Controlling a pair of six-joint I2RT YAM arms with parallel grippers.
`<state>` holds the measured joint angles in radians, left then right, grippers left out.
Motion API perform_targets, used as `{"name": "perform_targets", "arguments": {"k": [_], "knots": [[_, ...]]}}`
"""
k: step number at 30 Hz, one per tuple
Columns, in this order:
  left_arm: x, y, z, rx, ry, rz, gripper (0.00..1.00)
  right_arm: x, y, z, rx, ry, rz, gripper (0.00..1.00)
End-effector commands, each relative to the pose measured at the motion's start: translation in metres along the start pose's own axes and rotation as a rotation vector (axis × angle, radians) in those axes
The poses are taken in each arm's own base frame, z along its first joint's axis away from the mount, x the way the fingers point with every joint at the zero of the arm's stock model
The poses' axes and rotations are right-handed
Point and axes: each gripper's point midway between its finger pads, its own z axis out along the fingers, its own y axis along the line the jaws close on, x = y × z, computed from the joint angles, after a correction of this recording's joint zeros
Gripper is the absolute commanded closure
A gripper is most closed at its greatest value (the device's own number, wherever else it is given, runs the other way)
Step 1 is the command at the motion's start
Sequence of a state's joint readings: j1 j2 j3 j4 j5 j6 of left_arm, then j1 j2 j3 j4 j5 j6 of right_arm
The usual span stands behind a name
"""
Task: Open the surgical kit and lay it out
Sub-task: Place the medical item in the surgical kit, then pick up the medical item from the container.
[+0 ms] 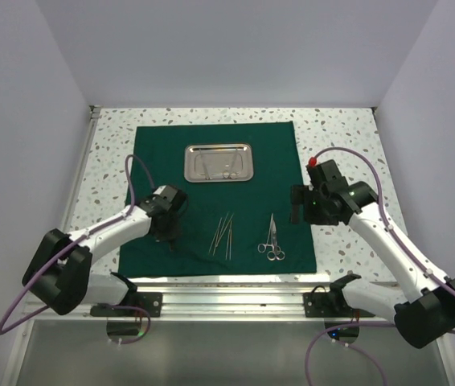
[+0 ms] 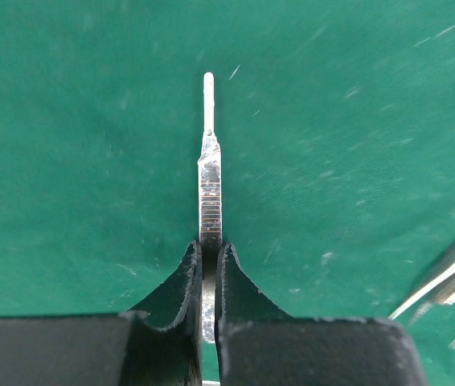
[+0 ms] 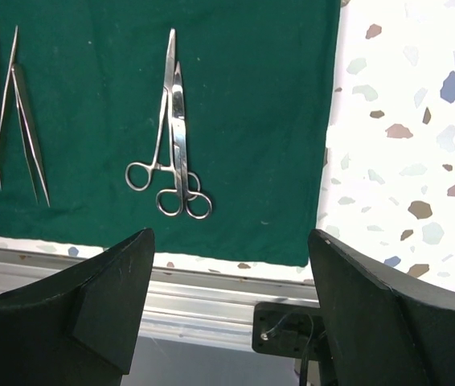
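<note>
Left wrist view: near end of the slim ribbed silver handle (image 2: 210, 189) hidden between the black fingers (image 2: 181, 297) of the left gripper (image 2: 210, 249). At right, thin silver instruments (image 2: 444, 280) cut off by the frame edge; types unclear. Overhead: contents of the small rectangular shiny steel tray (image 1: 219, 146) too small to identify.

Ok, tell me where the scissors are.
Top view: the scissors lie on the green cloth near its front right corner, just right of the slender tweezers.
</note>
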<state>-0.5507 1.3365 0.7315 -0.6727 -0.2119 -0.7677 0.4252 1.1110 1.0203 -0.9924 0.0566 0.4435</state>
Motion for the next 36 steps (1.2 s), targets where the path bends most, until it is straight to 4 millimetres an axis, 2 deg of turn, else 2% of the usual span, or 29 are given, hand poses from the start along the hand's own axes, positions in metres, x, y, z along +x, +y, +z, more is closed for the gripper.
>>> {"name": "perform_targets", "arguments": {"k": [1,6,9,11,12,13,15,18,21,22,24,25,27,28,29,30,32,33,34,35,36], "knots": [[0.009,-0.012,0.009,0.06,-0.021,-0.105,1.0,0.007,0.0,-0.009,-0.029,0.0,-0.02,0.19],[0.037,-0.002,0.023,0.038,0.017,-0.105,1.0,0.007,0.0,-0.015,-0.031,-0.006,-0.018,0.19],[0.053,0.014,0.034,-0.026,0.044,-0.103,0.99,0.007,0.0,-0.017,-0.038,-0.011,-0.014,0.19],[0.055,0.012,0.034,-0.026,0.054,-0.086,0.85,0.007,0.0,-0.019,-0.039,-0.013,-0.014,0.19],[0.056,0.013,0.035,-0.034,0.059,-0.089,0.64,0.007,0.0,-0.02,-0.039,-0.014,-0.016,0.19],[0.055,0.014,0.034,-0.044,0.064,-0.088,0.57,0.007,0.0,-0.02,-0.041,-0.015,-0.014,0.19],[0.055,0.015,0.033,-0.065,0.074,-0.09,0.52,0.007,0.0,-0.021,-0.041,-0.016,-0.013,0.19],[0.046,0.011,0.019,-0.061,0.061,-0.094,0.5,0.006,0.0,-0.022,-0.038,-0.021,-0.011,0.19],[0.022,0.003,-0.008,-0.041,0.014,-0.095,0.49,0.006,-0.001,-0.023,-0.035,-0.028,-0.009,0.19],[0.006,-0.003,-0.025,-0.038,-0.018,-0.09,0.48,0.006,-0.002,-0.023,-0.031,-0.026,-0.011,0.19],[-0.019,-0.007,-0.045,-0.039,-0.079,-0.063,0.47,0.006,-0.002,-0.022,-0.029,-0.029,-0.006,0.19],[-0.041,-0.017,-0.067,-0.022,-0.123,-0.06,0.46,0.005,-0.003,-0.022,-0.026,-0.03,-0.006,0.19],[-0.066,-0.02,-0.082,-0.057,-0.175,-0.02,0.44,0.005,-0.003,-0.022,-0.021,-0.033,-0.006,0.19],[-0.089,-0.031,-0.103,-0.036,-0.223,-0.024,0.43,0.005,-0.004,-0.022,-0.018,-0.034,-0.006,0.19],[-0.098,-0.035,-0.102,-0.058,-0.223,-0.005,0.42,0.004,-0.005,-0.022,-0.013,-0.035,-0.004,0.18],[-0.12,-0.045,-0.116,-0.045,-0.276,0.013,0.41,0.004,-0.005,-0.023,-0.011,-0.036,-0.001,0.19],[-0.139,-0.06,-0.107,-0.052,-0.297,0.05,0.4,0.003,-0.006,-0.023,-0.005,-0.042,0.004,0.18],[-0.159,-0.073,-0.113,-0.02,-0.337,0.065,0.39,0.003,-0.006,-0.023,-0.004,-0.044,0.006,0.18],[-0.166,-0.081,-0.096,-0.039,-0.31,0.082,0.39,0.003,-0.007,-0.023,-0.001,-0.042,0.009,0.19],[-0.178,-0.083,-0.089,-0.043,-0.306,0.074,0.4,0.003,-0.007,-0.024,0.005,-0.045,0.012,0.19],[-0.197,-0.098,-0.096,0.001,-0.327,0.071,0.43,0.003,-0.008,-0.025,0.009,-0.044,0.015,0.19]]}}
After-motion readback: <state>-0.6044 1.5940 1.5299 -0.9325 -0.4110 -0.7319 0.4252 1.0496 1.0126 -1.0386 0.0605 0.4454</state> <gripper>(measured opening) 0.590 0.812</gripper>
